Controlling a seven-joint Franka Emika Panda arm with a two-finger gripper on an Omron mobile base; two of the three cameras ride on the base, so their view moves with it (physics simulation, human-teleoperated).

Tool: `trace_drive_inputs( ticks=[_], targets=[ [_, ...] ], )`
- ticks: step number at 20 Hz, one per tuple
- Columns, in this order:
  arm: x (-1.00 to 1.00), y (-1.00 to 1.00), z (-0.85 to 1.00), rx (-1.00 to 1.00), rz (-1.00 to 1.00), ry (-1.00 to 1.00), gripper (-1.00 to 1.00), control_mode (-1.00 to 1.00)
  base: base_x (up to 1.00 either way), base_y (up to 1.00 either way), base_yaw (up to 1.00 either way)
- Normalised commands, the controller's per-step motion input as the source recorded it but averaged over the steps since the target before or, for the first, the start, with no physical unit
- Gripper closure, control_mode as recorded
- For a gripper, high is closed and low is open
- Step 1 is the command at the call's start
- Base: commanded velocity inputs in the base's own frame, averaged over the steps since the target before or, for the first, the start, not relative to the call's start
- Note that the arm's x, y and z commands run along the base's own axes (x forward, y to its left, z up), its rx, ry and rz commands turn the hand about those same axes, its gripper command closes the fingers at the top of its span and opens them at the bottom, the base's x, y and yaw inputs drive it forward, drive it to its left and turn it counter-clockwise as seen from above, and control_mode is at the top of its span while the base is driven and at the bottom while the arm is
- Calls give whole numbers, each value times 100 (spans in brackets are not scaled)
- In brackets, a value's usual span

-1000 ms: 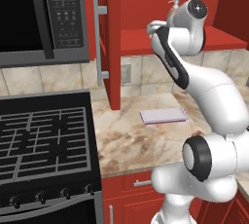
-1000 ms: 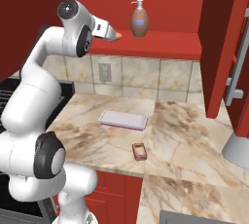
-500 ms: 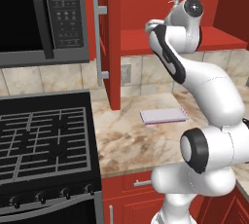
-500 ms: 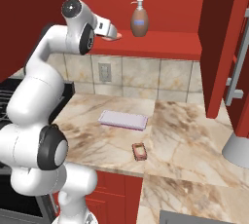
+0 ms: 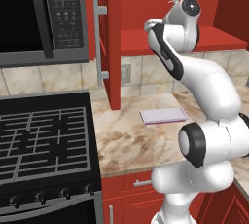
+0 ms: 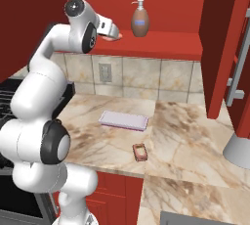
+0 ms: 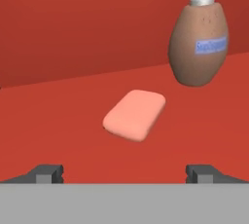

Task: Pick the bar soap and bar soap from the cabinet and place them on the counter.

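On the cabinet shelf (image 6: 166, 45), my end effector (image 7: 124, 172) has moved closer to one bar soap (image 7: 134, 114), fingers spread wide, grasping nothing. Beside it stands the pump bottle (image 6: 140, 19). The other bar soap (image 6: 140, 151) lies on the bench (image 6: 185, 136).

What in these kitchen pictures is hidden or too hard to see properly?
- Gripper: in the hand view, just its two dark tips rise at the bottom; in the right base view the hand's body covers them.
- Bar soap on the cabinet shelf: in the left base view the arm stands in front of it.
- Pump bottle: label print too blurred to read; nozzle cut off by the top edge.
- Bar soap on the counter: too small for detail.
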Motion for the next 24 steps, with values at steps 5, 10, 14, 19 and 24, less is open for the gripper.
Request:
trace_drive_inputs(
  ticks=[5, 10, 14, 19, 24],
  targets=[
    [18, -7, -10, 2, 0, 3, -100, -100, 0, 0, 0],
    [19, -9, -13, 2, 0, 3, -100, -100, 0, 0, 0],
    [24, -4, -6, 1, 0, 2, -100, -100, 0, 0, 0],
    [28, 0, 0, 1, 0, 1, -100, -100, 0, 0, 0],
    [30, 0, 0, 0, 0, 0, -100, -100, 0, 0, 0]
  ],
)
